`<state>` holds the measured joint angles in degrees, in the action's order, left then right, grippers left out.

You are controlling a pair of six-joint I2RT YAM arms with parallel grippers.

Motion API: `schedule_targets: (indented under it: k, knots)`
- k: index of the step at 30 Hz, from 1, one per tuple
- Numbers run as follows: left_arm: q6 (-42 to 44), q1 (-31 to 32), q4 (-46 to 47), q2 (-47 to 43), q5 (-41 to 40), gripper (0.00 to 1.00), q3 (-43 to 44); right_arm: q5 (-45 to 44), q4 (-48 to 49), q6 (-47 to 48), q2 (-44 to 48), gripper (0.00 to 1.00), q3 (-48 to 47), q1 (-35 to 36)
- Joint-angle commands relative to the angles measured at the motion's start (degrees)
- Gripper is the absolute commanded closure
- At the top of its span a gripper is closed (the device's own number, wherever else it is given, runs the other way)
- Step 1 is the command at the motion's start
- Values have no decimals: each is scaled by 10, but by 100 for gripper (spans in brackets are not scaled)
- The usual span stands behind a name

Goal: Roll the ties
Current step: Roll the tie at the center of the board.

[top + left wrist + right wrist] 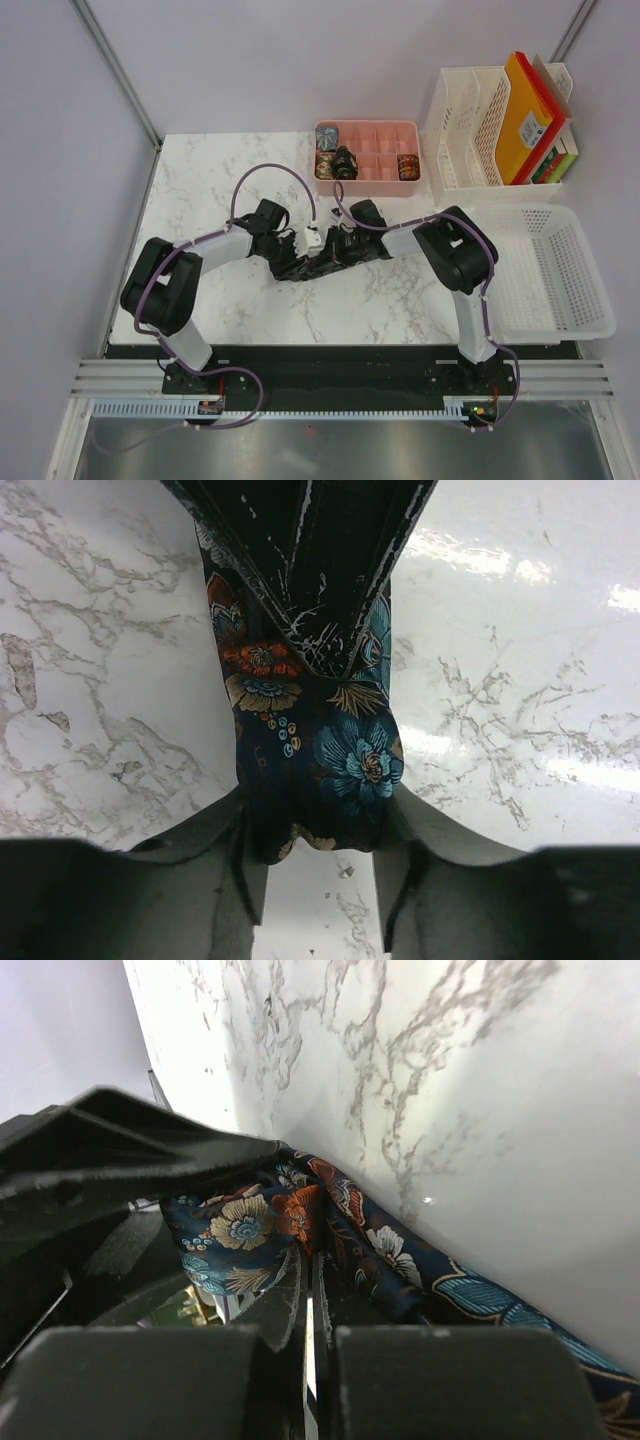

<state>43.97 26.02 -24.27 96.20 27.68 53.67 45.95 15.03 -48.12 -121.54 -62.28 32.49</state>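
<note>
We find the left gripper (320, 825) open around the dark floral tie (340, 750), with one finger on each side of a bunched fold and the fabric filling the gap between them. Directly opposite, the right gripper (310, 1295) meets the same tie; its fingers stand all but together, pinching the cloth at their tips. The two grippers are nearly touching, with only a short bunch of fabric between them. From above, the tie lies on the marble table (220, 190) near its middle, mostly covered by both wrists, and a short dark length shows below them. In the right wrist view a further stretch of it trails flat along the marble toward the lower right. Well apart, at the far edge, stands the pink tray (366, 190), holding a grey coil (328, 137), a dark coil (345, 160) and a red-orange coil (408, 166) in separate compartments. To its right stands a white file rack (460, 130) with orange folders (525, 115), and a white basket (560, 290) sits beside the right arm.
</note>
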Motion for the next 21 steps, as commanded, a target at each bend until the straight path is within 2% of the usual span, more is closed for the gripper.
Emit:
schedule_targets:
  k: [1,4,7,9,13,18,21]
  knots:
    - [46,-20,-59,-20,11,38,-3,-51,-44,22,-5,100,23,8]
    - [12,-19,-53,-36,40,24,-3,-49,-41,17,-16,100,15,8]
    - [-21,-10,-34,-23,28,18,5,-49,-35,13,-19,100,11,9]
    - [-33,-4,-7,-18,-9,14,-1,-48,-38,14,-20,100,9,9]
    - [-29,10,27,-10,-31,13,-8,-46,-38,14,-19,100,8,8]
    - [-6,22,35,0,-42,25,-22,-42,-39,14,-18,100,7,8]
    - [7,28,36,-2,-43,25,-34,-39,-39,12,-22,100,4,8]
